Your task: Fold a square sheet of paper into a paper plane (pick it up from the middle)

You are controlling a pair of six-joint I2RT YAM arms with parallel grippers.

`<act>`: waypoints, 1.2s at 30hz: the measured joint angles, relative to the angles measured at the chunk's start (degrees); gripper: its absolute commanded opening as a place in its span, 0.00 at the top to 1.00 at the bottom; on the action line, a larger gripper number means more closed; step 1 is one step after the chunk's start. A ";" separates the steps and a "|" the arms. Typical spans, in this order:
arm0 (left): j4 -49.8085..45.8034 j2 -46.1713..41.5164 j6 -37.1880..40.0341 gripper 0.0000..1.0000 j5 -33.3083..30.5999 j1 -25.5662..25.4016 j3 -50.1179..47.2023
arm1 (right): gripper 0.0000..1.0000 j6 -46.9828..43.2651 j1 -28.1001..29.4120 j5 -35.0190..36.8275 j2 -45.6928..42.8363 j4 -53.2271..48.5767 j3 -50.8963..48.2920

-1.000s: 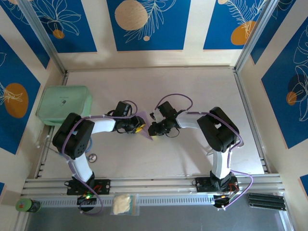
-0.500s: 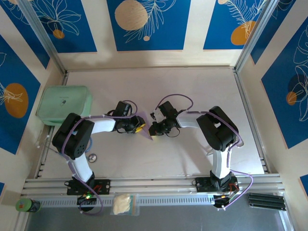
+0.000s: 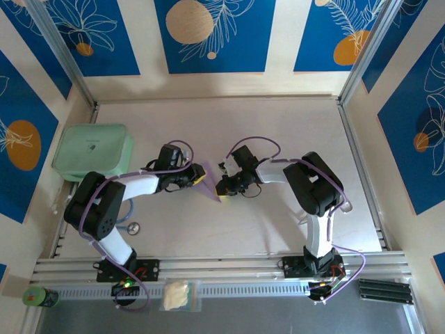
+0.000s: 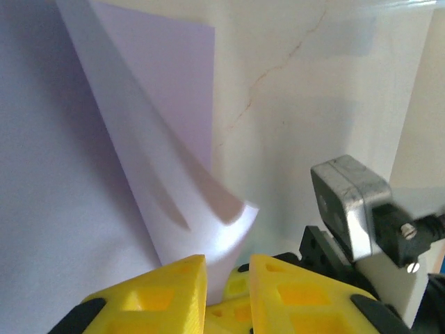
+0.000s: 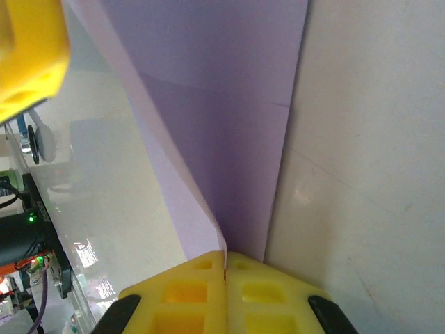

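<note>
**Mid-fold, both arms engaged.** The square sheet of paper (image 3: pixel 212 186) lies near the middle of the tabletop (image 3: pixel 278 125), between the two end effectors and well apart from the mint-green box (image 3: pixel 92 149).

The left end effector (image 3: pixel 198 178) has its fingers drawn close on a flap of the sheet. In the left wrist view that flap curls up off the flat part and runs down into the narrow gap between the fingers. The right end effector (image 3: pixel 221 188) is closed. In the right wrist view its fingers meet on the near edge of the sheet, where a long diagonal crease ends.

**Progress (judged).** The sheet carries at least one diagonal fold, and a second flap is being turned over. No narrow dart outline with a centre crease is visible. The remaining folds and the final pick-up from the middle are therefore taken as not yet done, which places the task in its early to middle part.

**Change from the earlier frames.** The left arm's elbow has swung outward to its left, and its end effector has shifted slightly away from the bases. More lilac now shows beside it. The right arm stays almost where it was.
</note>
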 measured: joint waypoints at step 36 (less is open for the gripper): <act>16.24 9.35 -0.87 0.85 6.62 0.00 -1.90 | 0.92 1.73 -1.27 -2.99 1.05 0.63 0.09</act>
